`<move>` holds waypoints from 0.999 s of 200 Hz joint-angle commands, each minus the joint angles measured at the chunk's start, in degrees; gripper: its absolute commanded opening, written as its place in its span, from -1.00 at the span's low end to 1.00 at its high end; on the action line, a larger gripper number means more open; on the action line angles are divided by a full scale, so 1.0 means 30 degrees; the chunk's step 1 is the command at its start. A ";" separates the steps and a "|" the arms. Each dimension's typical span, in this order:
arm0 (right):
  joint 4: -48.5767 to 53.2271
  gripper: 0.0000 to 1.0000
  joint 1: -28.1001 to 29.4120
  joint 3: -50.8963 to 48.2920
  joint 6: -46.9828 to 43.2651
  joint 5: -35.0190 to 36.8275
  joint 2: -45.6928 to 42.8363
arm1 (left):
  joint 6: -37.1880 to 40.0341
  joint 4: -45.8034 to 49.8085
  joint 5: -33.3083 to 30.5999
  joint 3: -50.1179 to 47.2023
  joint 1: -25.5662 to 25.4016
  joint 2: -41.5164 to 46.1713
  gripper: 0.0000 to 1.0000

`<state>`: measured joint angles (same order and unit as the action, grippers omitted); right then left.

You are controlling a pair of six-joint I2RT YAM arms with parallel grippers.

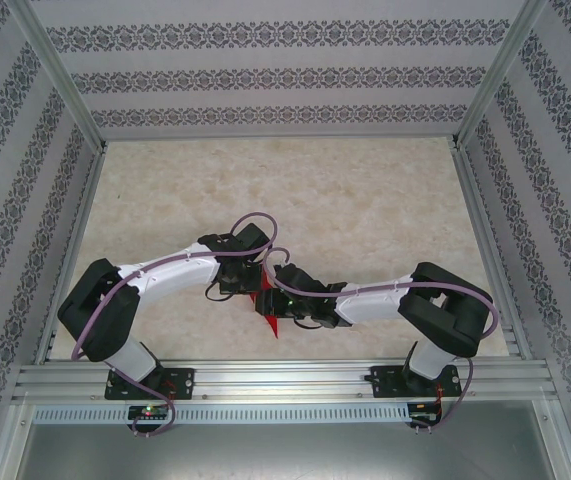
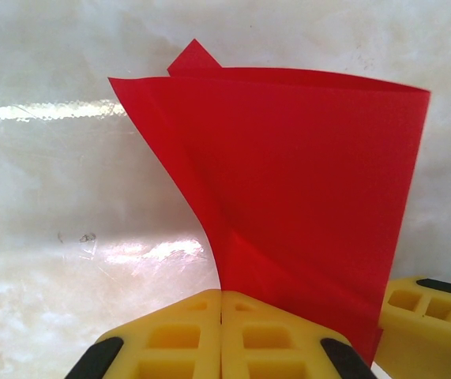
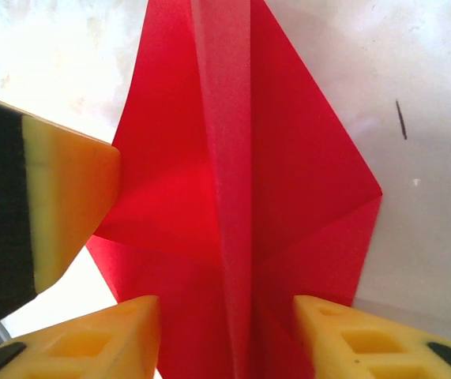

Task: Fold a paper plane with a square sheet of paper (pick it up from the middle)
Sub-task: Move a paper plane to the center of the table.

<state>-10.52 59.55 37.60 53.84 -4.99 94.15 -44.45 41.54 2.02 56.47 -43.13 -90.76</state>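
— What does the robot look like?
— Left arm (image 1: 170, 272) and right arm (image 1: 377, 300): white links, black joints, a purple cable (image 1: 256, 217) looped along each, black bases (image 1: 150, 383).
— And the fingers (image 2: 174, 335)?
— Yellow blocks with square pockets, black behind.

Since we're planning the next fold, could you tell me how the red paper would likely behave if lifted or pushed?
Probably floppy: the paper bows in a curve above the shut left end effector. Likely light, since that one pinch holds it up. Its creases may stiffen it lengthwise, yet pushing would probably crumple it.
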 commanded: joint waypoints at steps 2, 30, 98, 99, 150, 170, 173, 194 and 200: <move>0.0324 -0.18 0.0245 0.0219 -0.0500 -0.0134 0.0068 | 0.0313 -0.0450 -0.0249 0.0041 0.0198 0.0360 -0.85; 0.0703 -0.29 0.0277 0.0184 -0.0706 -0.0024 0.0127 | 0.0281 -0.0447 -0.0217 0.0032 0.0197 0.0426 -0.85; 0.1449 -0.52 0.0541 0.0515 -0.1422 0.0358 -0.0177 | 0.0314 -0.0522 -0.0268 -0.0130 0.0228 0.0637 -0.84; 0.1453 -0.53 0.0555 0.0523 -0.1438 0.0367 -0.0180 | 0.0314 -0.0519 -0.0266 -0.0131 0.0213 0.0650 -0.84; 0.3268 -0.87 0.0646 0.1586 -0.1855 0.1383 -0.0658 | 0.0169 -0.0981 -0.0227 -0.0238 0.0224 0.1630 -0.70; 0.6023 -0.91 0.0672 0.2648 -0.2059 0.2945 -0.1360 | 0.0105 -0.1203 -0.0260 -0.0244 0.0228 0.2710 -0.50; 0.6595 -0.91 0.0685 0.2858 -0.2123 0.3220 -0.1461 | 0.0104 -0.1239 -0.0285 -0.0248 0.0228 0.2905 -0.47; 1.1424 -0.92 0.0559 0.4723 -0.1851 0.6335 -0.1853 | -0.0037 -0.0934 -0.1117 -0.0123 0.0228 0.4375 -0.09; 1.2657 -0.92 0.0428 0.5249 -0.1725 0.7031 -0.1877 | -0.0089 -0.0820 -0.1521 -0.0131 0.0221 0.4832 -0.03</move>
<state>10.13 61.12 47.27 48.93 3.81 91.05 -44.18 40.12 1.54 55.88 -43.13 -81.60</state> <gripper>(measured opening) 0.054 0.422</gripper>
